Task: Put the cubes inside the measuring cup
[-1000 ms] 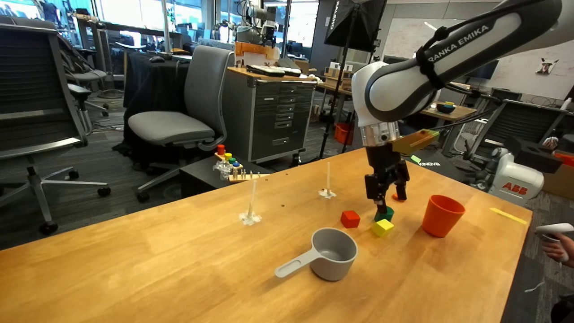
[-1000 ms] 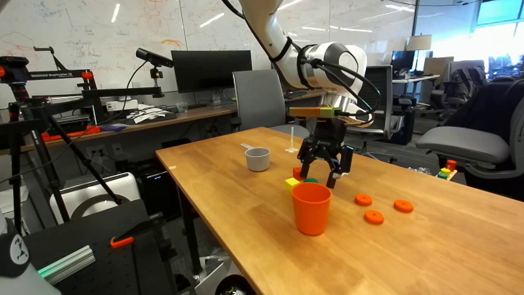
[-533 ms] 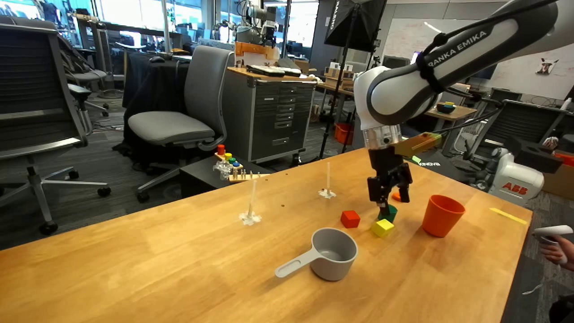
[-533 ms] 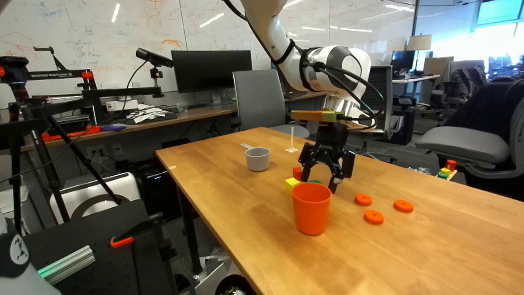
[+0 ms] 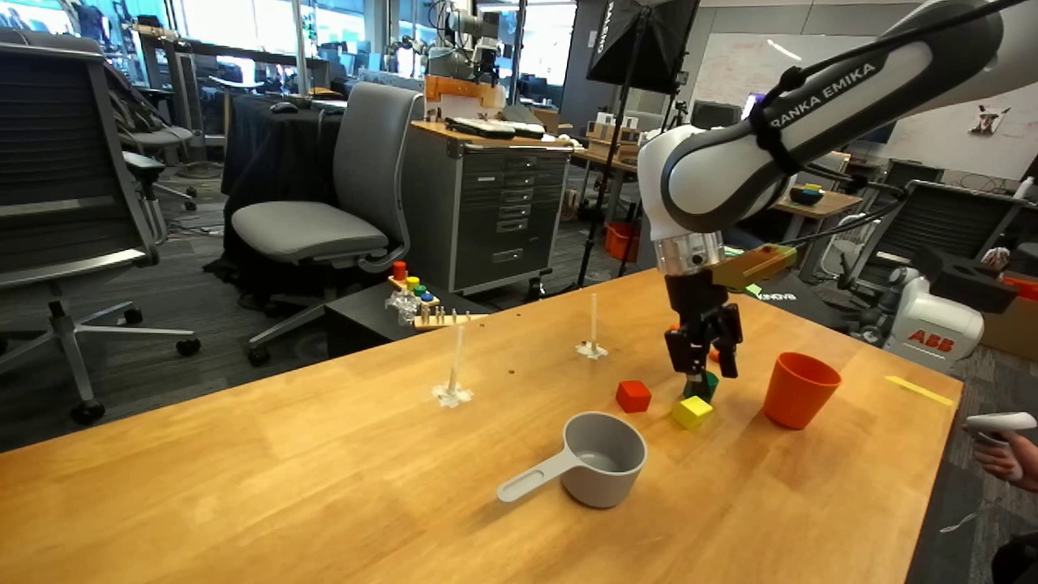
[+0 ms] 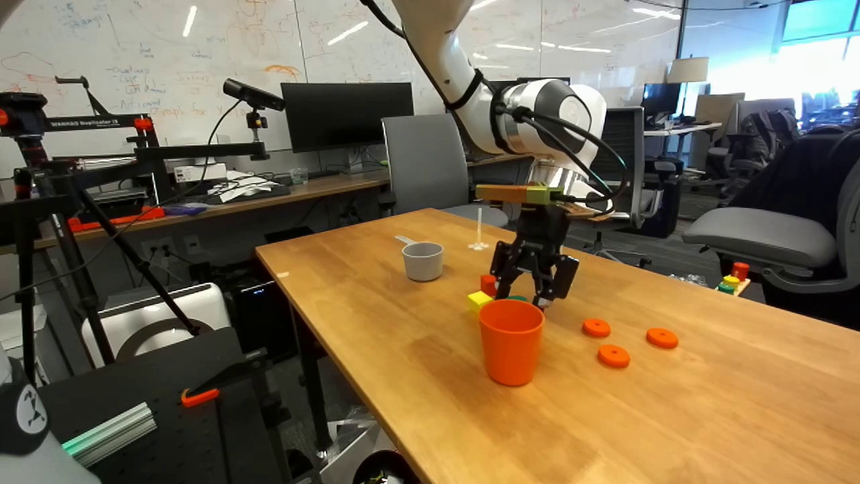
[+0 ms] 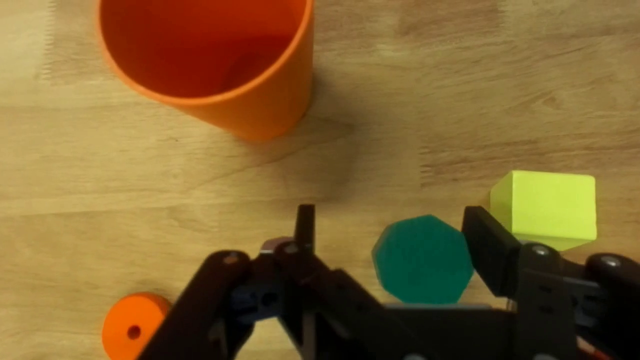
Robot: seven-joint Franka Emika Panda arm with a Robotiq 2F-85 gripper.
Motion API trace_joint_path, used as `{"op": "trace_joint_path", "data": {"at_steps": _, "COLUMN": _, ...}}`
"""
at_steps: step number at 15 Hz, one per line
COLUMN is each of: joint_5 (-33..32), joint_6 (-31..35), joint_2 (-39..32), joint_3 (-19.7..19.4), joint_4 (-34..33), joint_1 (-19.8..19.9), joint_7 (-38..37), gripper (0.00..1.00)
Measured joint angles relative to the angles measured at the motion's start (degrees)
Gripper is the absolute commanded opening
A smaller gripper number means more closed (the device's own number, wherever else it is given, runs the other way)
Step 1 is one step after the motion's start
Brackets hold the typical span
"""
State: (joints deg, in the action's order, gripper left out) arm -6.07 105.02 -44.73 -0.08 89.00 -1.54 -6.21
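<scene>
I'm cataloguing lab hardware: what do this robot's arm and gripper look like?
The arm is white and dark grey, rounded, with a silvery collar. Pale lettering on it includes "EMIKA"; black cables run along it and a black strap wraps around it. The gripper is black, with two jointed fingers; above it juts an orange and yellow-green bar.

Red cube (image 5: 633, 396): plain, flat-sided, sits near the measuring cup (image 5: 598, 489), on the side opposite the handle. Yellow-green cube (image 5: 692, 412): bright, near the cup too, same side; top and side faces show in the wrist view. Both outside the cup, clear of its wall. Cup itself grey, round, upright, mouth up, inner bottom visible; long, straight, flat handle.
</scene>
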Motion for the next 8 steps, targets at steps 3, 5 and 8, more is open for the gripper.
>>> {"op": "trace_joint_path", "data": {"at_steps": 3, "joint_5": -0.1, "joint_6": 0.0, "joint_2": -0.2, "joint_3": -0.1, "joint_4": 0.0, "joint_1": 0.0, "joint_7": 0.0, "gripper": 0.21}}
{"op": "trace_joint_path", "data": {"at_steps": 5, "joint_5": -0.2, "joint_6": 0.0, "joint_2": -0.1, "joint_3": -0.2, "joint_4": -0.1, "joint_1": 0.0, "joint_7": 0.0, "gripper": 0.18}}
{"op": "trace_joint_path", "data": {"at_steps": 8, "joint_5": -0.2, "joint_6": 0.1, "joint_2": 0.3, "joint_3": -0.3, "joint_4": -0.2, "joint_1": 0.1, "joint_7": 0.0, "gripper": 0.18}}
